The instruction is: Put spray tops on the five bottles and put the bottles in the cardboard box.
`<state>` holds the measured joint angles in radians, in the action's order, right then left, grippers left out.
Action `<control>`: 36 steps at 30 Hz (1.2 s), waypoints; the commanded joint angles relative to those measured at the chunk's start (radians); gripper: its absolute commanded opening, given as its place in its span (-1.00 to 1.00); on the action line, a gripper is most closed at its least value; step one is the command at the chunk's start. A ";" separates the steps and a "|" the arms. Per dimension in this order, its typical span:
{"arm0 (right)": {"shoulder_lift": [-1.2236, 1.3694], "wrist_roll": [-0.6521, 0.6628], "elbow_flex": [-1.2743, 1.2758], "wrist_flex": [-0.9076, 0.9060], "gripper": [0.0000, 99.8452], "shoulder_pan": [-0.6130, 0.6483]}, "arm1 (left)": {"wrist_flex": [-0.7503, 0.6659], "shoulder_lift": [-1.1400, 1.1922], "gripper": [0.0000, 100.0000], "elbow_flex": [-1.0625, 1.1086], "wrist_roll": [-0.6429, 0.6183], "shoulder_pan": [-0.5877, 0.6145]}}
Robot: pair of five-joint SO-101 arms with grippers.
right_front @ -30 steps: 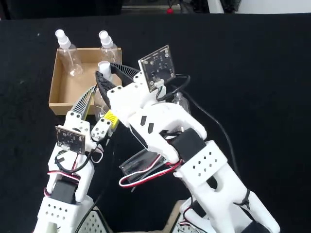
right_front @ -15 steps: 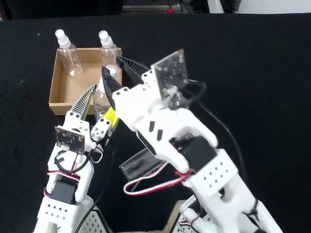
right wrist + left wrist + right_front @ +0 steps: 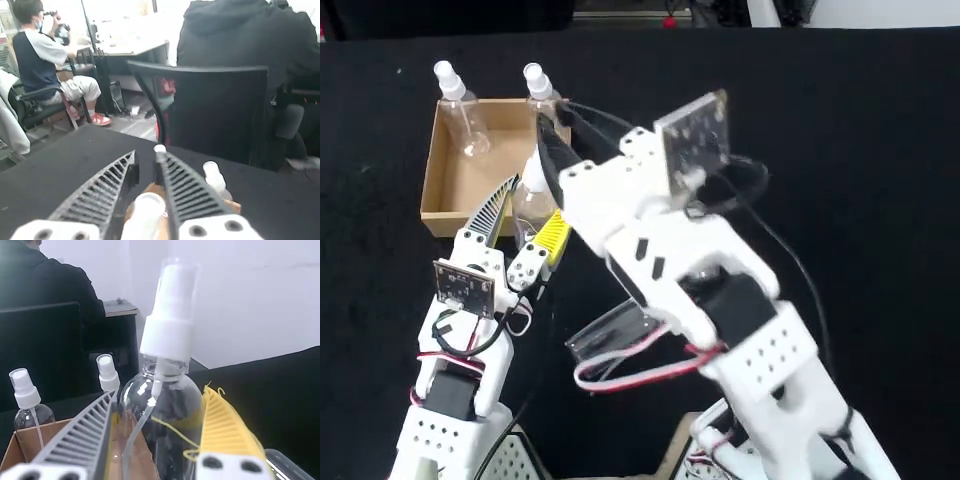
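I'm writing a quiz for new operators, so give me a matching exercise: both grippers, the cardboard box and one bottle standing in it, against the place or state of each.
Things:
1. left gripper
2. right gripper
3. far-left capped bottle
4. cardboard box

Place or state:
A. sits on the black table
B. stands inside the box at a far corner
C. jaws nearly shut, empty and clear of a spray top
D. shut on the held bottle

Pairs: 1-D, 2-C, 3-B, 4-A

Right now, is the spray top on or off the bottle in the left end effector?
On: the spray top sits atop the bottle, its tube hanging inside.
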<state>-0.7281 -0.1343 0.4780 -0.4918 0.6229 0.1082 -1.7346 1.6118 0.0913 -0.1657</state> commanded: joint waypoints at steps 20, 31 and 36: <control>0.007 0.017 -0.036 -0.127 -0.98 0.057 | -0.023 -0.014 -0.77 -0.027 -0.006 0.007; -0.173 0.110 -0.173 -0.256 -0.97 0.055 | -0.023 -0.014 -0.77 -0.025 0.002 0.007; -0.265 0.117 -0.179 -0.285 -0.97 -0.028 | -0.023 -0.014 -0.77 -0.008 0.002 0.010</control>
<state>-0.9244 -0.0253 0.3552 -0.7587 0.6628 0.1082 -1.7346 1.6134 0.0913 -0.1642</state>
